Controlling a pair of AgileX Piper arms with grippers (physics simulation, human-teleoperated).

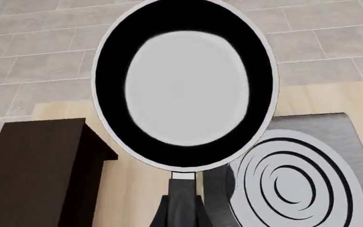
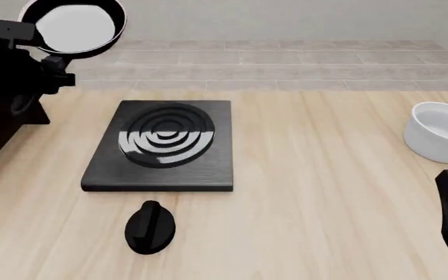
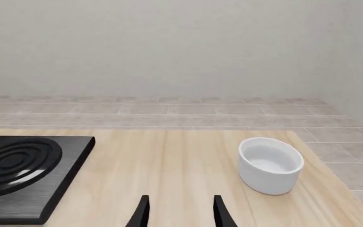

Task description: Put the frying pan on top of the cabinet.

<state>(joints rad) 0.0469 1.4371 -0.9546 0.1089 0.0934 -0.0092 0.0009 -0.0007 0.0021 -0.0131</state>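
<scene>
While my left pincer (image 1: 181,208) is clenched on the long thin black handle, the round black frying pan with the shiny white inside (image 2: 76,26) hangs high in the air over the far left corner of the light wooden surface (image 2: 317,192). It hangs to the right of the big dark brown wooden cabinet (image 2: 2,116), which stands at the left edge, and I cannot tell if they touch.

My right pincer (image 3: 179,213) is released, with a gap between its fingers and nothing in them. It is low at the near right corner.

A flat black square stove plate with rings (image 2: 161,146) lies just right of the cabinet. A small black knob (image 2: 151,227) lies near it, toward the near edge. A round white bowl (image 2: 442,131) stands at the right edge.
</scene>
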